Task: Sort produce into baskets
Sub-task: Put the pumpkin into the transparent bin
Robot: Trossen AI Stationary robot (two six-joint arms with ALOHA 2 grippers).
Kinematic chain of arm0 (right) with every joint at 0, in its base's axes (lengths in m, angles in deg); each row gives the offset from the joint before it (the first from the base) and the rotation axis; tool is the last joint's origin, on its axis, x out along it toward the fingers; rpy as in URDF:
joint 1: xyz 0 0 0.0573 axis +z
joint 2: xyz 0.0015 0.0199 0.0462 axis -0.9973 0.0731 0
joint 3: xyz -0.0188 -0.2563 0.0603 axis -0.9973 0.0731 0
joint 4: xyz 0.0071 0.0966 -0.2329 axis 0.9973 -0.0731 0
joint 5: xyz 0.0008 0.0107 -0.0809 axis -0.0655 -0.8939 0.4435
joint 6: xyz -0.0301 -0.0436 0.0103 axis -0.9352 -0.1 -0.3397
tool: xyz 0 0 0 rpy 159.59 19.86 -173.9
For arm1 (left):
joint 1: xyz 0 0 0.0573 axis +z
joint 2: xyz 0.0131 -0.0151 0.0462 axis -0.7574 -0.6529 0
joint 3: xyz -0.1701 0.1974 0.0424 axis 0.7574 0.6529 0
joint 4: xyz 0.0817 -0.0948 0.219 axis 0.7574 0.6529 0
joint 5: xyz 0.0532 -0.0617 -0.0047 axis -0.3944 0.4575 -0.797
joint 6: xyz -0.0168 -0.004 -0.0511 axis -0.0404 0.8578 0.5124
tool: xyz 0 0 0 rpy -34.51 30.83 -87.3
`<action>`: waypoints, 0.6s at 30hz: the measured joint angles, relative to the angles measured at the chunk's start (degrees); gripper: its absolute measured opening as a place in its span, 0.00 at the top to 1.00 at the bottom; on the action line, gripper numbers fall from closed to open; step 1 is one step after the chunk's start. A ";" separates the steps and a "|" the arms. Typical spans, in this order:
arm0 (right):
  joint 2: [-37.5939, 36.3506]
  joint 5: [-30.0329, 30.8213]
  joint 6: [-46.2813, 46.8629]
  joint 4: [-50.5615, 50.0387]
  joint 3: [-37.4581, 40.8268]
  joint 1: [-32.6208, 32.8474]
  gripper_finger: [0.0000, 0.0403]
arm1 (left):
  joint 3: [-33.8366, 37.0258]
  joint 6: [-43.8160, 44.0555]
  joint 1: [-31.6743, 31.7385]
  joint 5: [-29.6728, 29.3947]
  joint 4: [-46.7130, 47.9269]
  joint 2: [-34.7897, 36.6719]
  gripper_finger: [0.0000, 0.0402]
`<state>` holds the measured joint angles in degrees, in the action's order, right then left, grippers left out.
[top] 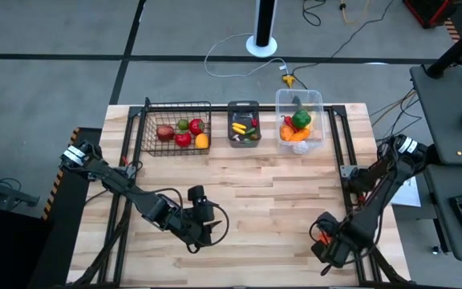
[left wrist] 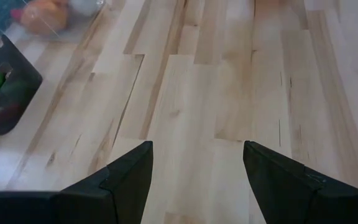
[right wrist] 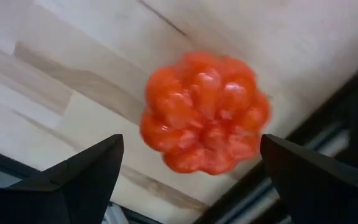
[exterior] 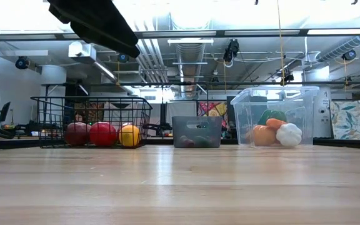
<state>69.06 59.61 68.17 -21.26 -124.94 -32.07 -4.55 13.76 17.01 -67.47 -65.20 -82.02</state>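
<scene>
The black wire basket holds red, green and orange produce. The dark grey bin and the clear tub also hold produce; all three stand in a row at the table's far edge. A red-orange lumpy fruit rests on the table near its right near corner. My right gripper is open above it, one finger on either side, not touching; it also shows in the high view. My left gripper is open and empty over bare wood left of the middle.
A black metal frame runs along the table's right edge, close to the red-orange fruit. Bare wood lies between the two grippers and the row of baskets. In the low view, a dark arm shows at the top left.
</scene>
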 joint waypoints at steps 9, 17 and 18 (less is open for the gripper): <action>-0.05 -0.04 0.96 2.24 3.21 0.00 0.08 | 0.00 -0.37 0.06 0.00 -0.02 0.00 0.42; -0.05 0.00 0.92 2.61 2.77 0.00 0.08 | 0.00 -0.42 0.09 0.00 -0.05 0.00 0.42; 0.01 0.16 0.94 2.60 2.77 0.00 0.08 | 0.00 -0.42 0.09 0.00 -0.05 0.00 0.42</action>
<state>69.06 59.77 69.10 -18.67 -122.17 -32.07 -4.55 13.35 17.10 -67.47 -65.25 -82.02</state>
